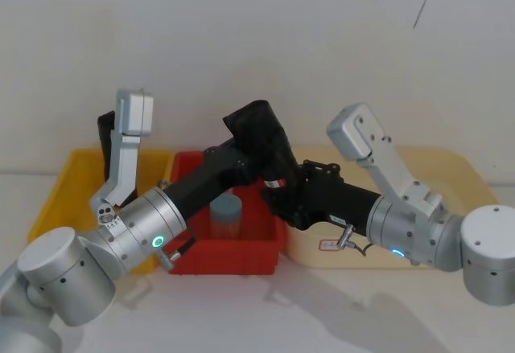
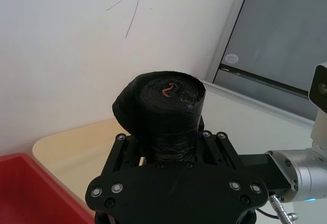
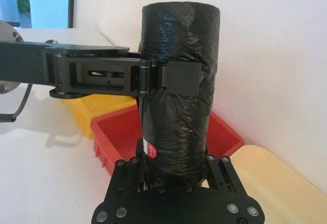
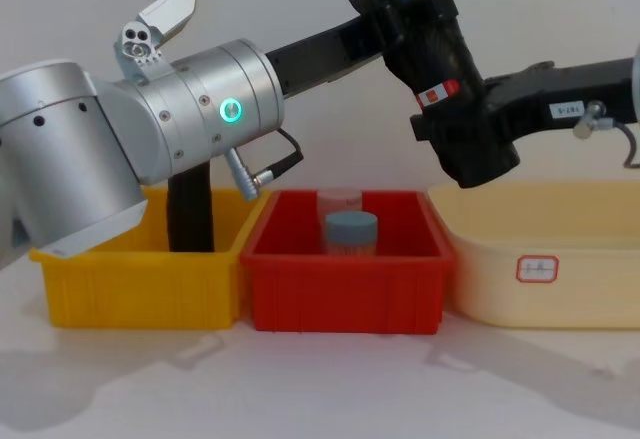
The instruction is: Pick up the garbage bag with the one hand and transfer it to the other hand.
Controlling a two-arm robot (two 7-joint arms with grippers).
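Black and shiny, the garbage bag [image 4: 432, 49] is up in the air above the red box [image 4: 345, 294], tilted a bit. The left gripper [image 4: 415, 14] is clamped round its top half. The right gripper [image 4: 465, 139] looks squeezed on its bottom end, just under the little red and white label [image 4: 437, 92].

I think this is the pass from one gripper to the other. To do it well, the right gripper should hold tight first, because shiny plastic can slip. Then the left one should open slowly and pull straight back without bumping the bag.

I count two grippers and one bag between them. One plain black roll [image 4: 190, 214] stands in the yellow box [image 4: 140, 284]. One pot with a grey lid [image 4: 350, 231] sits in the red box. With the cream box [image 4: 545, 304], that makes three boxes in a row on the bench [image 4: 320, 389].
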